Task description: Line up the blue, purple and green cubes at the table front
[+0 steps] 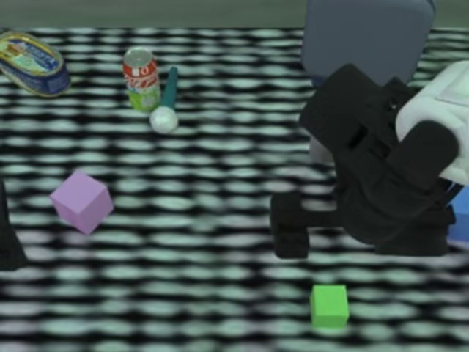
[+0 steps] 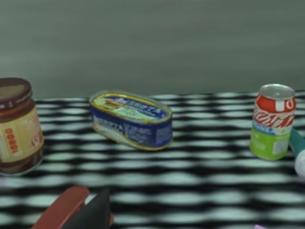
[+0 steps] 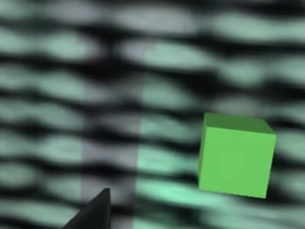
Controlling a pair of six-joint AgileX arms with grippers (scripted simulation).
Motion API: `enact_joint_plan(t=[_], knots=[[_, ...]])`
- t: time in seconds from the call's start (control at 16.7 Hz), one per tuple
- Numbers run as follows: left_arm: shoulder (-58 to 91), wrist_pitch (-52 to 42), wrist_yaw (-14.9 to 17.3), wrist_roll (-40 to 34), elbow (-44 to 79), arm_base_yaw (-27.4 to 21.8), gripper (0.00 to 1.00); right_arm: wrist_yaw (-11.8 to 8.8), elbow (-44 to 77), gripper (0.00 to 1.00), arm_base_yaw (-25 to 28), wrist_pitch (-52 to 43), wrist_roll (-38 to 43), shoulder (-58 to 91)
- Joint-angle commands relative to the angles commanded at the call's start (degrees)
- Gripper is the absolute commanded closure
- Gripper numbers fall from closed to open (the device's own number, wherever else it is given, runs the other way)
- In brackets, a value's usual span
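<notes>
Right hand (image 1: pixel 292 233): hangs over the right half of the worktop, at about 4 o'clock from the middle in the top view; black fingers point down at the worktop, nothing between them; how wide they stand cannot be told.
Green cube (image 1: pixel 329 306): sits flat on the worktop near the front edge, at about 6 o'clock from the right hand, apart from it; in the right wrist view the same cube (image 3: pixel 236 155) lies free on the stripes, with only one dark fingertip (image 3: pixel 93 212) showing at the picture's edge.
Purple cube (image 1: pixel 81 202): on the left half, at about 9 o'clock from the middle, turned at an angle to the stripes, well apart from the green cube.
Blue cube (image 1: pixel 460 214): only a sliver shows at the right edge, at about 3 o'clock, mostly hidden behind the right arm.
Left hand: only a dark part of the arm shows at the left edge of the top view, at about 9 o'clock; whether the hand is spread or closed cannot be told.
Worktop (image 1: pixel 190 249): black and mint wavy stripes all over.
Back left: oval tin (image 1: pixel 33 63) at 10 o'clock; soda can (image 1: pixel 141 78) at 11 o'clock, with a teal-handled tool (image 1: pixel 167 103) just beside it.
Back right: grey-blue box (image 1: pixel 366 33) at 1 o'clock.
Left wrist view: also a brown jar (image 2: pixel 16 126) near the tin.
</notes>
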Motion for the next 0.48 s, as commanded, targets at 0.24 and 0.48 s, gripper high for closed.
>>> enact_joint_plan(t=[0.24,0.48], knots=[[18.0,-10.5,-0.1,3.9,14.3,-1.6,0.00,0.1,-7.0,0.00,-4.2,9.4,-7.4,-15.9],[42.3,-23.6,-0.2,8.7,31.1,-3.5,0.00,-0.1,-18.3,0.00,-11.4,20.8,-16.4,-36.2]])
